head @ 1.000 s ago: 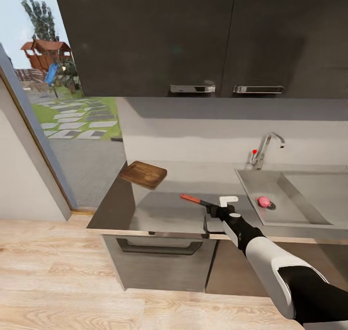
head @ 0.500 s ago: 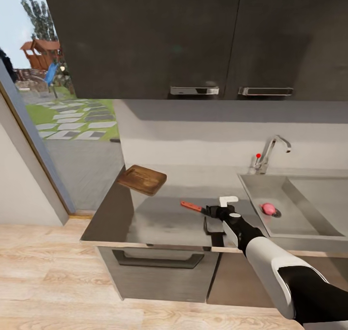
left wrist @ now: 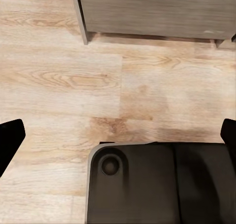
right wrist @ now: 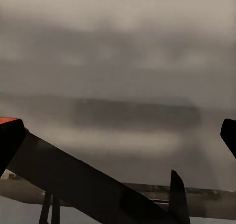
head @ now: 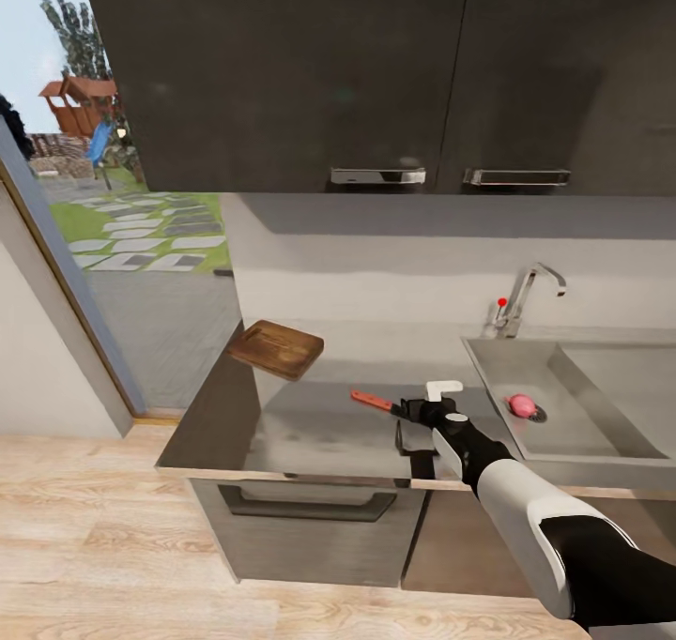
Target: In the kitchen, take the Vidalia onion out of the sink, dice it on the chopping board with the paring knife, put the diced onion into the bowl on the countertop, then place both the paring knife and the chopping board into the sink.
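We reach our right gripper, fingers spread, over the paring knife on the countertop; closing on it comes next, though the Vidalia onion sits in the sink.

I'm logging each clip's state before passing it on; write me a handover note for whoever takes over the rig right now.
Right claw: down on the countertop at the blade end of the paring knife; the dark blade runs between its fingers in the right wrist view, but a firm grip cannot be told.
Left claw: open, empty, hanging over the wooden floor.
Vidalia onion: in the sink, near the drain, whole.
Chopping board: at the countertop's far left corner, bare.
Done: nothing finished.
Left: fetch the onion, dice it on the board, move the dice into the bowl, then put knife and board into the sink.
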